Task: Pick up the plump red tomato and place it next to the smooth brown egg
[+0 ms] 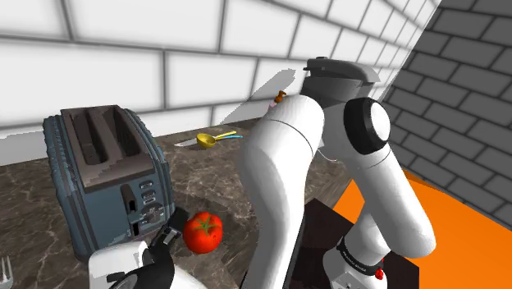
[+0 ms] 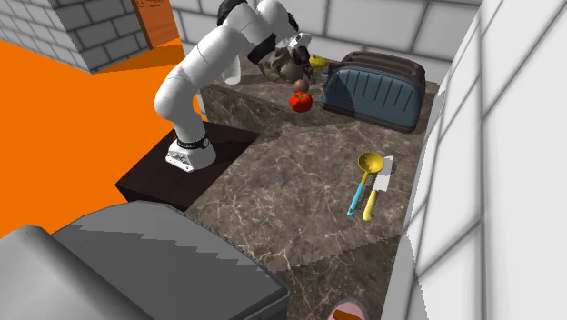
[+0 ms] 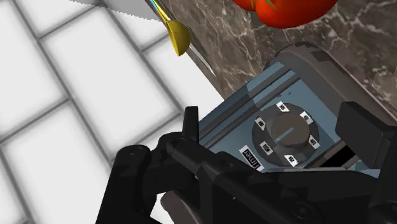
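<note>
While the fingers [image 3: 362, 130] stand wide apart by the toaster [image 1: 98, 181], the tomato [image 1: 203, 231] sits just beside them, ungripped

You have a tomato [image 1: 203, 231] with a smooth, glossy red skin at the lower middle of the shoulder view, and the tabletop [image 1: 205, 176] around it reads as polished dark brown marble with pale veins. At the left of that frame the toaster [image 1: 107, 176] has a blue-grey shell with ribbed sides and a dull sheen, while the arm [image 1: 279, 181] at centre is smooth, glossy white. Your claw [image 3: 273, 133] looks matt black, and the wall [image 1: 205, 49] across the top is smooth white tile with grey joints.
</note>
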